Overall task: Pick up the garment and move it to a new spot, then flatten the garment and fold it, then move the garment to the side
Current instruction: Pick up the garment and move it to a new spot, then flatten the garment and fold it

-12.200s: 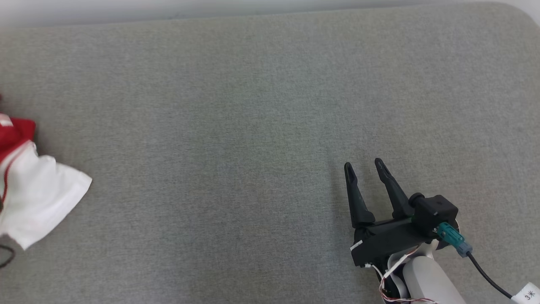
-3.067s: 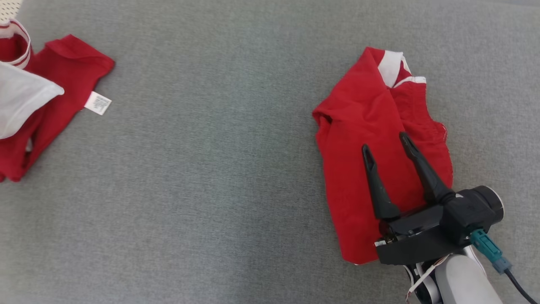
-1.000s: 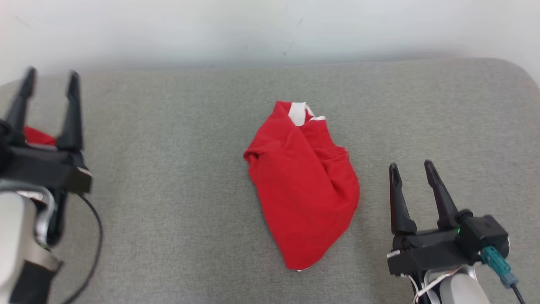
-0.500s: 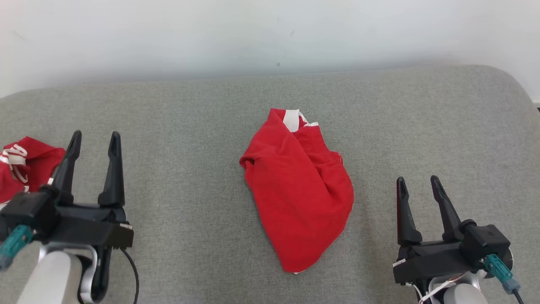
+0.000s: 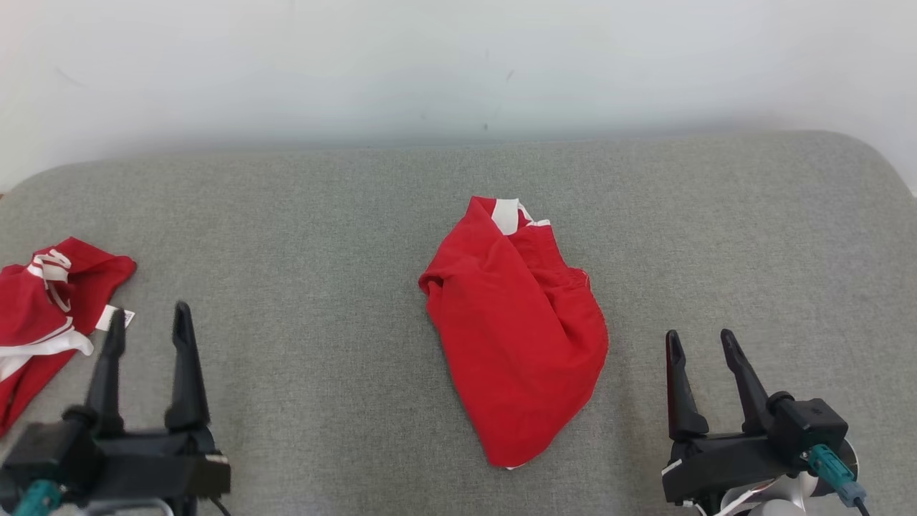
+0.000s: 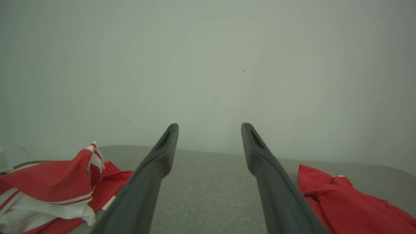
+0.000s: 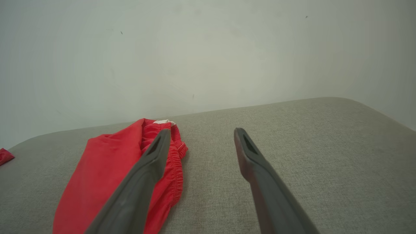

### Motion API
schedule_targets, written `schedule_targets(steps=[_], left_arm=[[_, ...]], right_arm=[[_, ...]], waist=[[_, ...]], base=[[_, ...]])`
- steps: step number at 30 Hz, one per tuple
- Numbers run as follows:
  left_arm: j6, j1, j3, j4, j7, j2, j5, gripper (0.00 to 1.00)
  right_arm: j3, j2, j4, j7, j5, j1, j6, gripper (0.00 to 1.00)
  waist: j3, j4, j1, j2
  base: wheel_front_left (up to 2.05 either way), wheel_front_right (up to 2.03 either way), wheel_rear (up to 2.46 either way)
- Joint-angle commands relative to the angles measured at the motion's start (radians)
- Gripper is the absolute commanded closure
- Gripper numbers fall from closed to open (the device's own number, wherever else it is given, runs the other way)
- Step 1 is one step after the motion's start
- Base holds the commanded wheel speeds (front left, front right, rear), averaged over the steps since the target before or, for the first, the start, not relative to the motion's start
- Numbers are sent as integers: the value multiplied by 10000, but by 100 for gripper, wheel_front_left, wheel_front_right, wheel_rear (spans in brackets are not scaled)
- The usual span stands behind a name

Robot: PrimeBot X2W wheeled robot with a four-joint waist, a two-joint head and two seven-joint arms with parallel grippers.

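The garment (image 5: 516,330) is a red piece with a white patch at its far end, lying crumpled in the middle of the grey padded surface (image 5: 322,251). It also appears as the garment (image 7: 107,175) left of my right fingers and as the garment (image 6: 344,204) at the lower right of the left wrist view. My left gripper (image 5: 147,319) stands open at the lower left, well apart from it. My right gripper (image 5: 698,344) stands open at the lower right, a short way right of the garment's near end. Nothing lies between either pair of fingers.
A heap of red and white clothes (image 5: 43,315) lies at the left edge, just beyond my left gripper, also seen as the heap (image 6: 48,191). A pale wall (image 5: 458,64) rises behind the surface, whose rounded corner (image 5: 874,158) is at the right.
The head view has tilted and shifted. My left gripper has dropped lower and slightly left in the picture, and the right has sunk a little. The garment lies as before.
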Motion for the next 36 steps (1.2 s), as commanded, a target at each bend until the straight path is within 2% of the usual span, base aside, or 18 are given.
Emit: schedule_targets(steps=[1,6,12,20,30,36], left_arm=[[-95,334,-12,138,-43,-25,-23,0],[-307,767,-61,146,-44,-179,188,0],[-320,1114,170,32,-44,-396,394,0],[-597,1396,353,17,-45,-762,600,0],[-994,1372,259,322,-45,-1160,801,0],[-1153,1342,342,443,-46,-1249,893,0]], right_arm=[[69,13,113,-8,77,0,8,0],[177,6,504,33,101,-104,8,0],[285,-92,884,257,210,-196,8,0],[970,-616,1962,967,934,-1131,8,0],[2002,-1395,4425,1541,1946,-2870,6,0],[2332,-1532,6132,1628,2691,-3649,6,0]], waist=[[-54,23,1,1],[-147,43,1,1],[-210,93,1,1],[-247,420,1,1],[-240,1212,1,1],[-246,1642,1,1]], base=[[0,0,0],[0,0,0],[0,0,0],[0,0,0],[0,0,0],[0,0,0]])
